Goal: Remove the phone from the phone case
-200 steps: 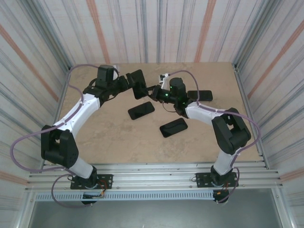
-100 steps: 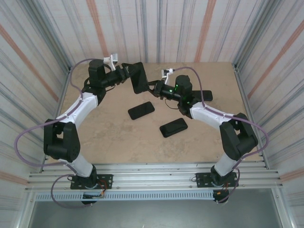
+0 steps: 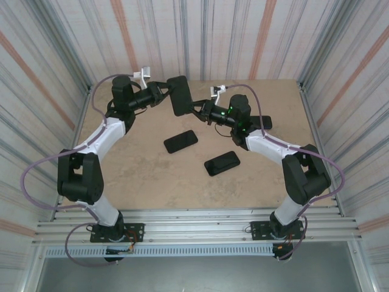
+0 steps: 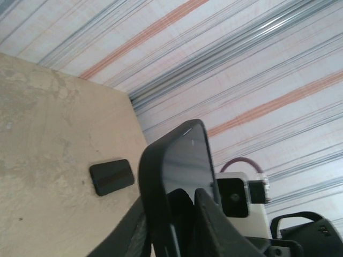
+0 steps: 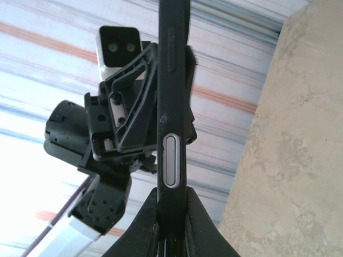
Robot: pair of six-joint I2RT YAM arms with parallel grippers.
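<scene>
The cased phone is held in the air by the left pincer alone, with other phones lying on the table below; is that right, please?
Not quite: only the right pincer holds it. The right wrist view shows the right pincer shut on the edge of the cased phone, with the left pincer still closing on it opposite. The rest is right.

Phone [image 4: 188, 160], dark-screened, seated in black phone case [image 4: 151, 182]: one unit, being held aloft at upper centre of the top view; being shown edge-on, grey side button [image 5: 171, 160] visible, mid-frame in right wrist view.
</scene>
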